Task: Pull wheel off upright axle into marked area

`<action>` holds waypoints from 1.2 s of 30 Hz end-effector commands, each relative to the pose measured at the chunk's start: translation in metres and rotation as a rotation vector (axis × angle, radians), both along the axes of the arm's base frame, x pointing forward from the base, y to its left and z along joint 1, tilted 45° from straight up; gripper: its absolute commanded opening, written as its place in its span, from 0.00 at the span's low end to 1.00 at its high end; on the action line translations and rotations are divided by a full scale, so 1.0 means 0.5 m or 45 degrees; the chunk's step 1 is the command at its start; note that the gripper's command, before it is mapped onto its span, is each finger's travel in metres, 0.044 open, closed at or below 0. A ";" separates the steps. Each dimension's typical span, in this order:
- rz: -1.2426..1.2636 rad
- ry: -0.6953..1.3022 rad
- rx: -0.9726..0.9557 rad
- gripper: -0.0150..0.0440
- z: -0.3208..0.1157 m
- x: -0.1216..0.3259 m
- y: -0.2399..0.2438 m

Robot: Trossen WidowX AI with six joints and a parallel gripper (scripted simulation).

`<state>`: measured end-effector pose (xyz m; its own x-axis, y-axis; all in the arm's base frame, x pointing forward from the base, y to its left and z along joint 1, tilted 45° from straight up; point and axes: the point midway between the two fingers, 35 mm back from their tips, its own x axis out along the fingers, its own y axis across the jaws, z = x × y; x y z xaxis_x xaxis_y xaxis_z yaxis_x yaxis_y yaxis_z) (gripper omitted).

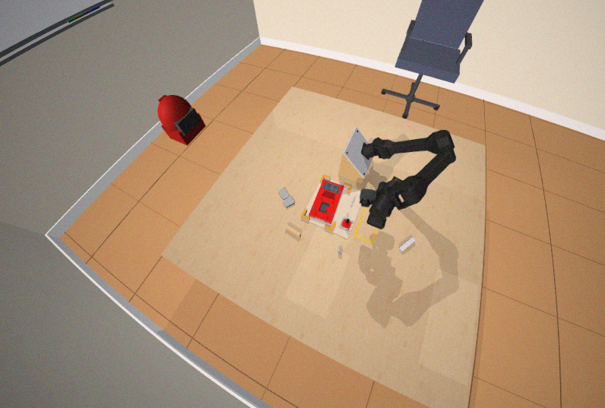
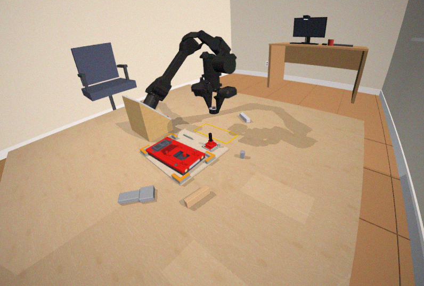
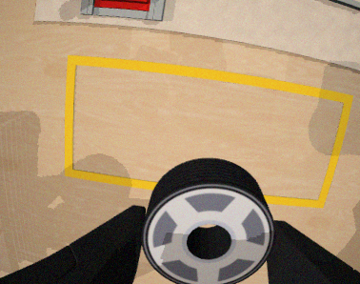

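Wrist cam: gripper (image 2: 213, 108) (image 3: 208, 226) is holding wheel (image 2: 213, 109) (image 3: 250, 216) w/ fingers part-open; yellow outline (image 2: 233, 139) (image 3: 182, 71) is lying below & ahead.

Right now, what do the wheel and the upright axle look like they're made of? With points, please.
Wheel (image 2: 213, 111) (image 3: 208, 173): probably black rubber tread, matte and ribbed, around a smooth silvery hub, metal or painted plastic.
Axle (image 1: 347, 220) (image 2: 210, 136): plain black, likely plastic; coated metal possible.
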<state>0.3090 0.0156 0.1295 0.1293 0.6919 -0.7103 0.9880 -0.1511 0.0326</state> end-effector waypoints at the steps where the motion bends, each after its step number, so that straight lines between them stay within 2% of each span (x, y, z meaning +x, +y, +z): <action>1: 0.002 0.008 0.009 0.25 -0.017 -0.002 0.022; 8: 0.002 0.008 0.007 0.25 -0.039 0.005 0.043; 21: 0.002 0.006 0.013 0.25 -0.134 0.019 0.140; 29: 0.002 0.006 0.014 0.25 -0.139 0.019 0.146; 36: 0.004 0.001 0.007 0.57 -0.133 0.021 0.140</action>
